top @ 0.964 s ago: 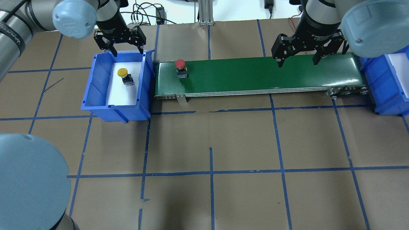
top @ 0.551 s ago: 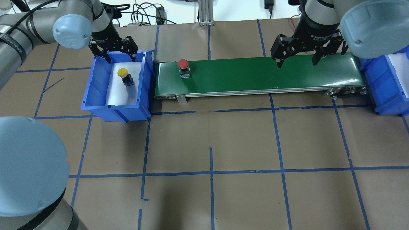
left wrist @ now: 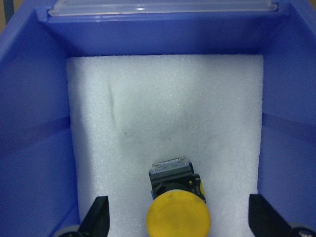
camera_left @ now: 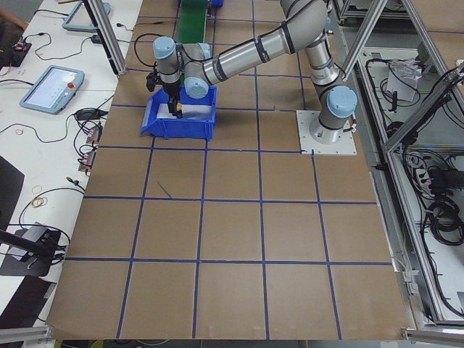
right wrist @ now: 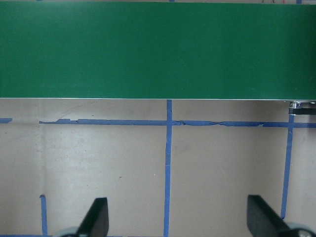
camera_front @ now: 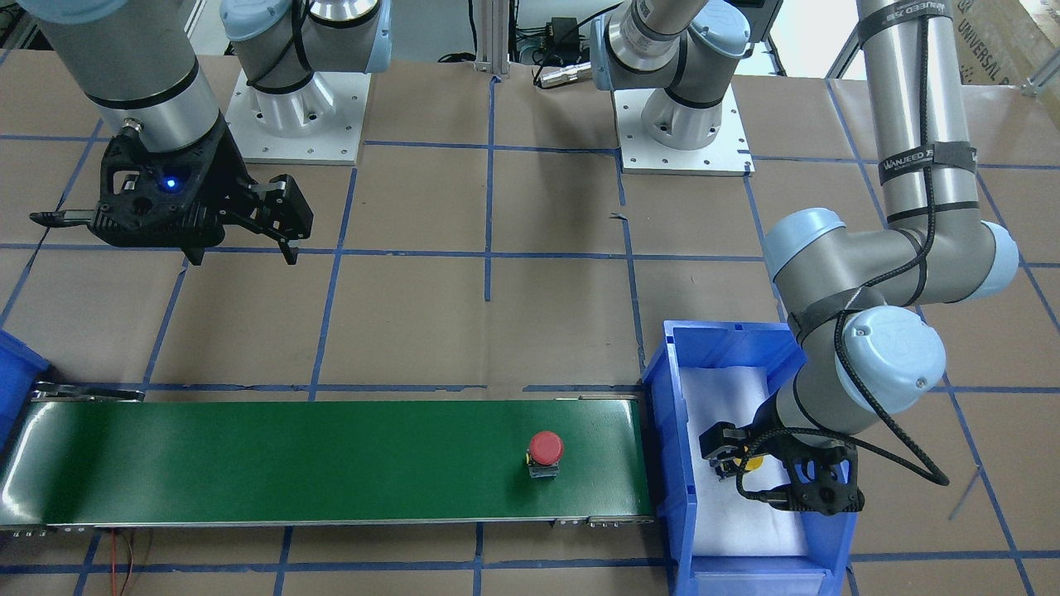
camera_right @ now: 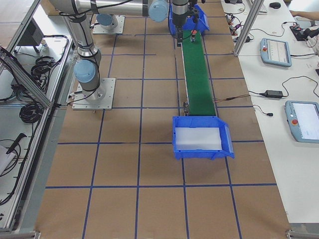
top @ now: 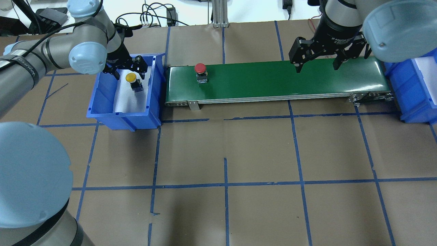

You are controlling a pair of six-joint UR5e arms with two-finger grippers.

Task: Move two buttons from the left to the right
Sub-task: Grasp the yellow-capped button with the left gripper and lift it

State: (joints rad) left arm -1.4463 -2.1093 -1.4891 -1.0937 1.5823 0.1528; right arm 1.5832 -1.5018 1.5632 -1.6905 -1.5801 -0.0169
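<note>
While left gripper [top: 127, 72] and right gripper [top: 316, 67] gape, one yellow button [top: 130, 77] in bin [top: 155, 89], one red button [top: 200, 68] on belt [top: 290, 79].

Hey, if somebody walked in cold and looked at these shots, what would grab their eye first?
The red button standing alone on the green conveyor belt, near its left end. Next, the yellow button on white foam in the left blue bin, with the open left gripper straddling it.
</note>
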